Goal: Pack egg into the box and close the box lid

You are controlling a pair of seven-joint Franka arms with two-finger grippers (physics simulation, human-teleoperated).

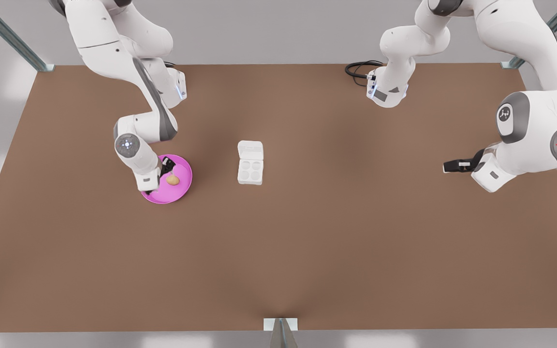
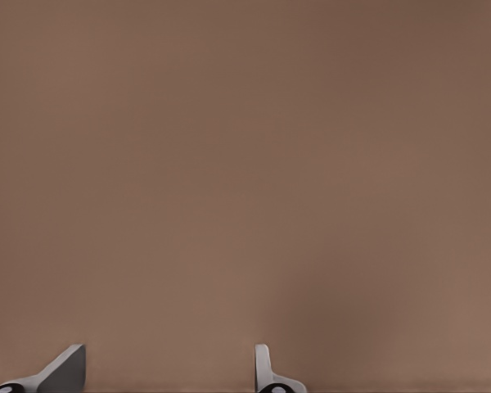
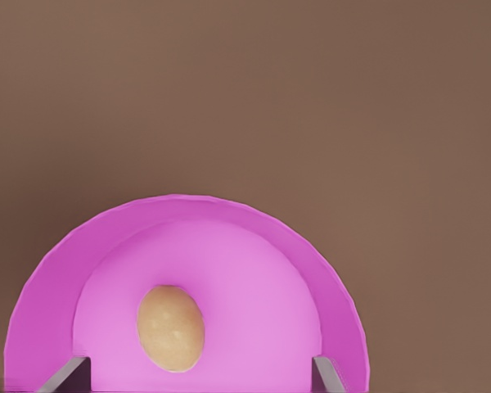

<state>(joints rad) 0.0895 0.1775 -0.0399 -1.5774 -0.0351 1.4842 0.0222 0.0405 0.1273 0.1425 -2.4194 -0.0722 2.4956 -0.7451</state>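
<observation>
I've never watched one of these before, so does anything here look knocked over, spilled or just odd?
Nothing stands out. The egg lies whole on the pink plate between the open right gripper. The box sits square, the box lid flipped open. The left gripper waits, open, over bare table.

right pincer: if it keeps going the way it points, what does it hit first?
Likely the egg, lying on the pink plate between the open right pincer fingers, though off-centre; otherwise the plate. Depth unclear.

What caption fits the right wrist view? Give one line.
Right gripper, open, poised over the egg on the pink plate; left gripper waits open above the table.
</observation>
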